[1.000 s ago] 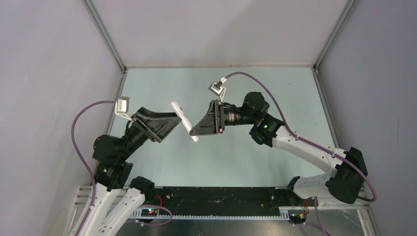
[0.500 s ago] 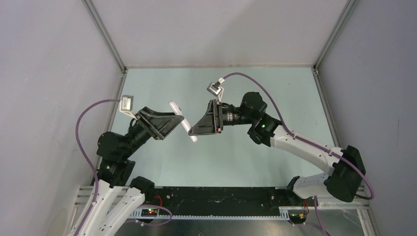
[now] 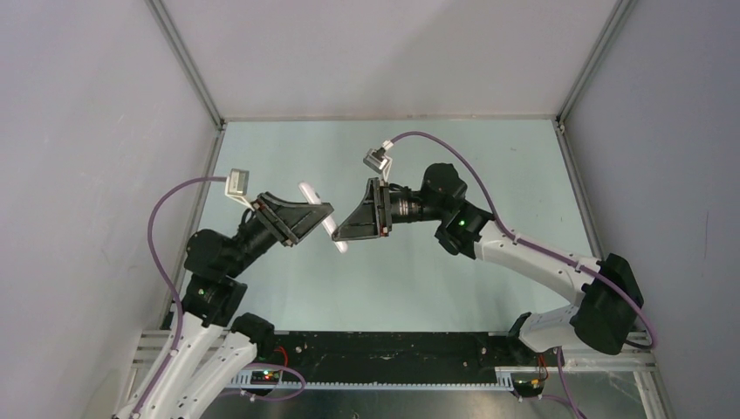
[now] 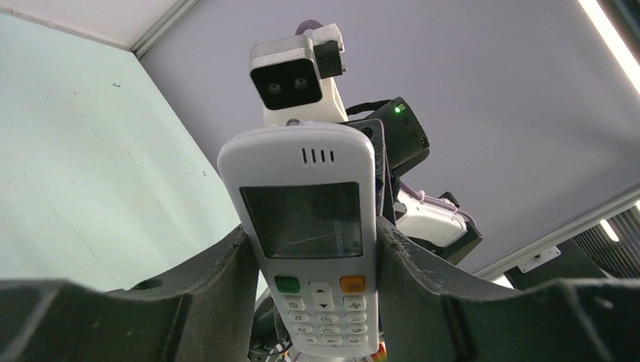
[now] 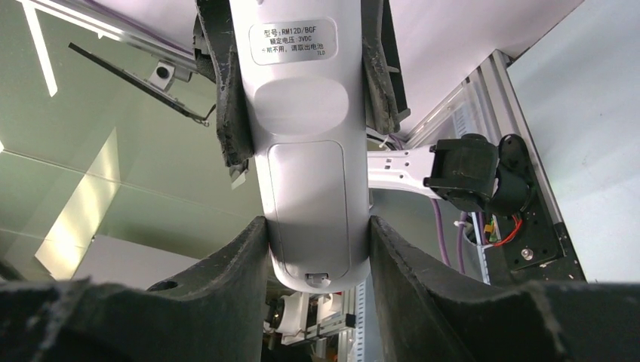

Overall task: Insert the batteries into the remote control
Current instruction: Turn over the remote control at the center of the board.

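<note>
Below the remote (image 3: 311, 191) lies the pale green table (image 3: 393, 288); we see the remote held clear of it, slanting in the air between two arms. The left gripper (image 3: 325, 216) clamps the remote's sides from its face side, black fingers (image 4: 226, 268) pressed against the edges beside the display (image 4: 306, 219). The right gripper (image 3: 340, 230) clasps the sides from the back, nearer the foot. We judge this double hold braces the remote and turns its back toward the right wrist, ready for the cover to be worked. On that back the battery cover (image 5: 308, 204) sits shut, below a printed label (image 5: 293, 41). We see no batteries in any view.
</note>
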`<state>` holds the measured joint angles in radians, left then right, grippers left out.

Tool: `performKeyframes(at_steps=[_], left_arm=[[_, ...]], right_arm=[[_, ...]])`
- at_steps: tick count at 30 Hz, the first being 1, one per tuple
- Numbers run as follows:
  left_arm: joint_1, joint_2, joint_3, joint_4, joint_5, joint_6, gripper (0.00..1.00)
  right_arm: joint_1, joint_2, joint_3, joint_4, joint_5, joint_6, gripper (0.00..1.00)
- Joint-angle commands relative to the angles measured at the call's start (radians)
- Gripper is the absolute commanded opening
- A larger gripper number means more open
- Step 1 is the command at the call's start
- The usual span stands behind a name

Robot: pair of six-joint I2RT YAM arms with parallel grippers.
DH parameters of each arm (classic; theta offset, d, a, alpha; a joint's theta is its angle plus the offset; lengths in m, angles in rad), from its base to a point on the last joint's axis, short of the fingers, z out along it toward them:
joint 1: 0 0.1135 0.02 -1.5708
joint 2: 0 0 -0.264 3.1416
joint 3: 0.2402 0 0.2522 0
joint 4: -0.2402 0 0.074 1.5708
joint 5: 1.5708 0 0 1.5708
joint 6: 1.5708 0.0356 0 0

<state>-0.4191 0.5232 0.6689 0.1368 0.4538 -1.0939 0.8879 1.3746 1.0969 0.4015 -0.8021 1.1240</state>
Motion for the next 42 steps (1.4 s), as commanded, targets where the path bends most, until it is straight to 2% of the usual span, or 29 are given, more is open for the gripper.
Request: performKeyframes(at_steps=[1, 6, 7, 10, 11, 13, 16, 18, 21, 24, 33, 38, 42], left_arm=[[0.0, -0.013, -0.023, 0.032, -0.05, 0.005, 0.42], [0.0, -0.012, -0.054, 0.015, -0.093, -0.005, 0.27], [0.001, -0.009, -0.056, 0.003, -0.097, -0.005, 0.26], [0.001, 0.004, -0.059, -0.061, -0.121, 0.016, 0.22], [0.001, 0.005, -0.058, -0.084, -0.149, 0.041, 0.21], [0.001, 0.009, -0.047, -0.198, -0.222, 0.088, 0.2], [0.003, 0.034, -0.04, -0.379, -0.352, 0.151, 0.2], [0.003, 0.07, -0.055, -0.446, -0.476, 0.187, 0.21], [0.004, 0.147, -0.081, -0.478, -0.571, 0.232, 0.23], [0.004, 0.288, -0.064, -0.483, -0.66, 0.298, 0.24], [0.004, 0.707, 0.088, -0.483, -0.686, 0.43, 0.29], [0.005, 0.808, 0.135, -0.485, -0.682, 0.443, 0.3], [0.006, 0.876, 0.154, -0.485, -0.698, 0.463, 0.36]], right_arm=[[0.002, -0.009, 0.012, 0.012, -0.013, 0.0, 0.43], [-0.019, -0.033, -0.023, -0.028, 0.029, -0.011, 0.62], [-0.022, -0.043, -0.028, -0.038, 0.037, -0.019, 0.7], [-0.038, -0.069, -0.044, -0.134, 0.092, -0.058, 0.84], [-0.041, -0.087, -0.047, -0.159, 0.107, -0.089, 0.93], [-0.052, -0.115, -0.05, -0.26, 0.165, -0.144, 0.99], [-0.078, -0.162, -0.079, -0.428, 0.302, -0.227, 1.0], [-0.092, -0.201, -0.118, -0.482, 0.364, -0.251, 1.0], [-0.098, -0.261, -0.182, -0.531, 0.434, -0.276, 1.0], [-0.098, -0.304, -0.219, -0.592, 0.476, -0.299, 1.0], [-0.098, -0.425, -0.346, -0.612, 0.551, -0.269, 1.0], [-0.1, -0.447, -0.372, -0.564, 0.516, -0.23, 1.0], [-0.099, -0.447, -0.374, -0.566, 0.514, -0.223, 1.0]])
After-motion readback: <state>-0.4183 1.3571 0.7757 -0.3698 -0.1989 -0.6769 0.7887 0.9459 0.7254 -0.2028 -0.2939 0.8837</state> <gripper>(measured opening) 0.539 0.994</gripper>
